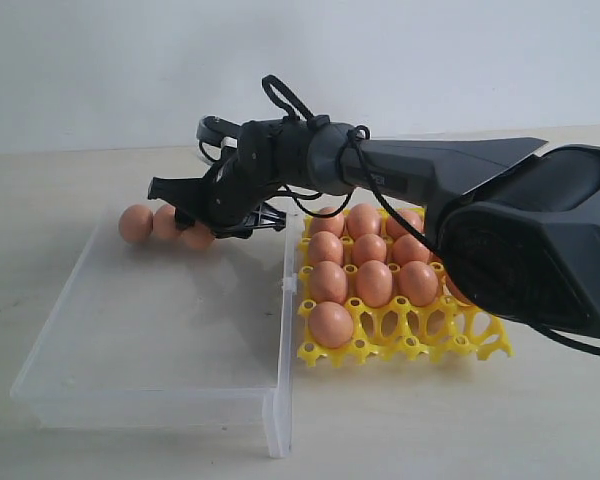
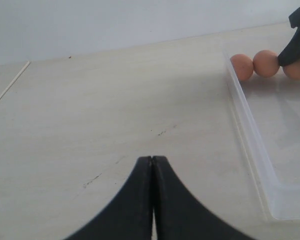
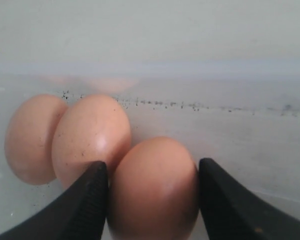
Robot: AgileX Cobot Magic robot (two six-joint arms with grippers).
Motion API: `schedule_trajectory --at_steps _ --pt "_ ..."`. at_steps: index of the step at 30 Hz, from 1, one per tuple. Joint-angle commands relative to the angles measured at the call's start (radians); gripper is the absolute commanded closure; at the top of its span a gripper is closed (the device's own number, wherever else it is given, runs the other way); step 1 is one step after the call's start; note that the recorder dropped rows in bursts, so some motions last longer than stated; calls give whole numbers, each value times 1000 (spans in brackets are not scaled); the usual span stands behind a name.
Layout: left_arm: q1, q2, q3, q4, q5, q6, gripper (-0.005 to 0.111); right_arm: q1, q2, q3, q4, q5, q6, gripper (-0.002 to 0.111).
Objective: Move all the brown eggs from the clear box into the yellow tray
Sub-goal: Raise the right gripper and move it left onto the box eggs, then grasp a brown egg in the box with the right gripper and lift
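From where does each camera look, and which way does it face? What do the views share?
Exterior view: off the arms, slightly above the table, facing the clear box and yellow tray; the right arm reaches to the box.
Left wrist view: low over the table, facing the box's side wall; the shut left hand shows.
Right wrist view: inside the box, close on three brown eggs; the right hand straddles the nearest egg.
Shared: all three views show those three eggs.

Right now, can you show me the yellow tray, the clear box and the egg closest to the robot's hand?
Yellow tray point(image 1: 435, 337): exterior view, bare front lattice.
Clear box point(image 1: 140, 410): exterior view, its near wall.
Brown egg point(image 3: 155, 190): right wrist view, the nearest one, middle of its shell.
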Motion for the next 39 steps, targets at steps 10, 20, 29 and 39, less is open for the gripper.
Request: schedule_trajectory --at_steps 10,20,29,39 --pt "-6 1 -4 -2 -9 -5 107 6 -94 -3 -88 16 -77 108" --pt "-6 1 -4 -2 -9 -5 107 57 -156 -1 -132 20 -82 108" --pt "-6 1 -4 -2 -9 -5 107 114 -222 16 -209 60 -124 108" --pt "-6 1 -4 -2 -9 -5 107 164 -434 461 -252 -250 -122 108"
